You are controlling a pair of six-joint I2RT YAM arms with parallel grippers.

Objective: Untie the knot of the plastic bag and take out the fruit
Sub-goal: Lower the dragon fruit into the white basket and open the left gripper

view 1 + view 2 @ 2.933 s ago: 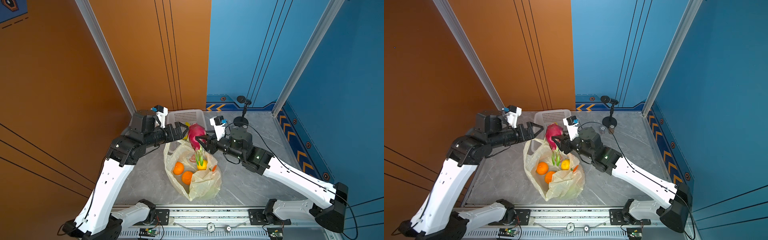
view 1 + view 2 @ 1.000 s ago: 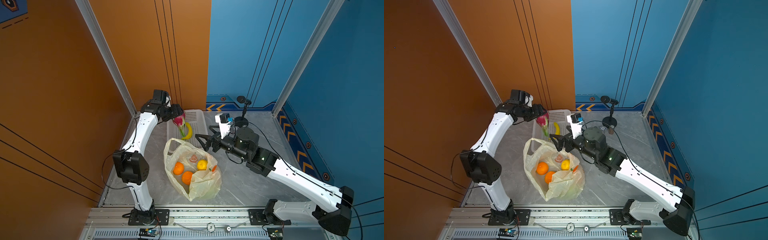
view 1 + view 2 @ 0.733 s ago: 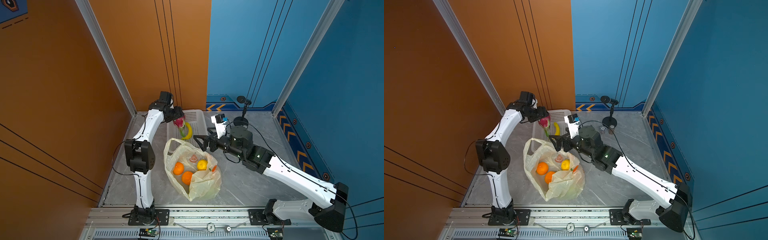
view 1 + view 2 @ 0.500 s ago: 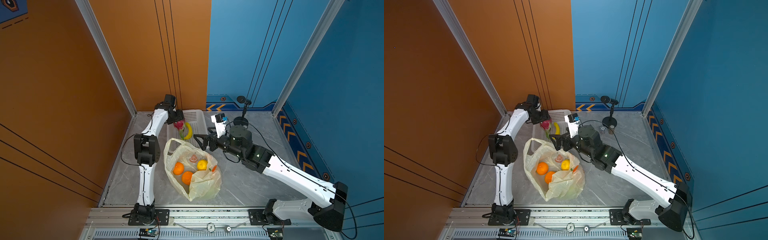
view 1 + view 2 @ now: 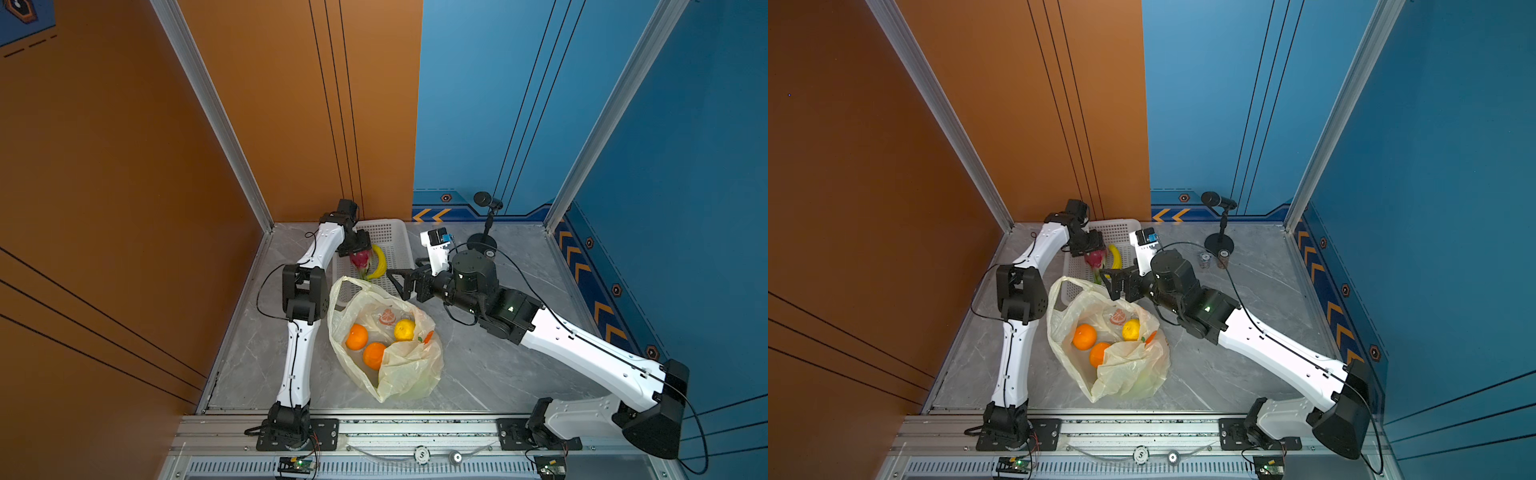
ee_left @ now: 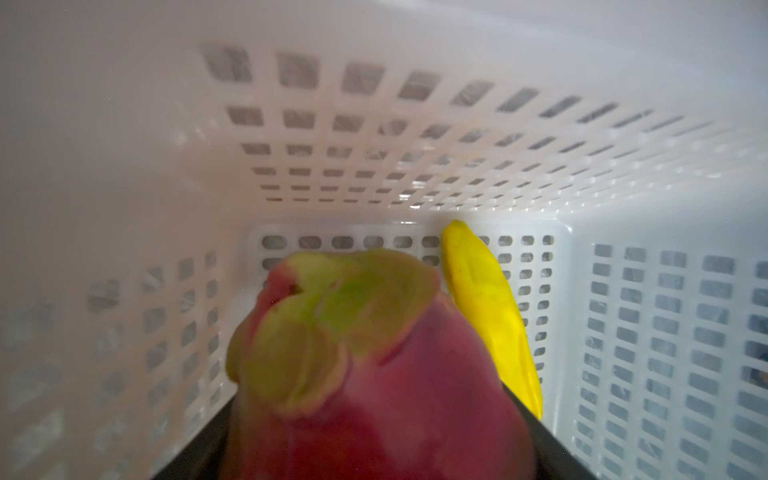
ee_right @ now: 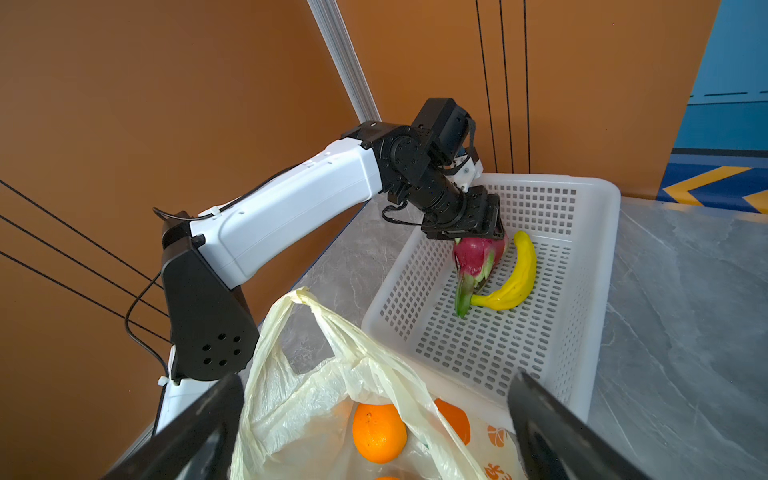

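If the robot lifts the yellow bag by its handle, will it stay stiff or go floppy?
Probably floppy: the plastic bag looks thin, crinkled and slumped on the table. Its loop handle would likely pull up first. The oranges inside look round and loose, so they might roll together and make it sag.

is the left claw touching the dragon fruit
Touching. The right wrist view shows the left claw gripping the top of the dragon fruit.
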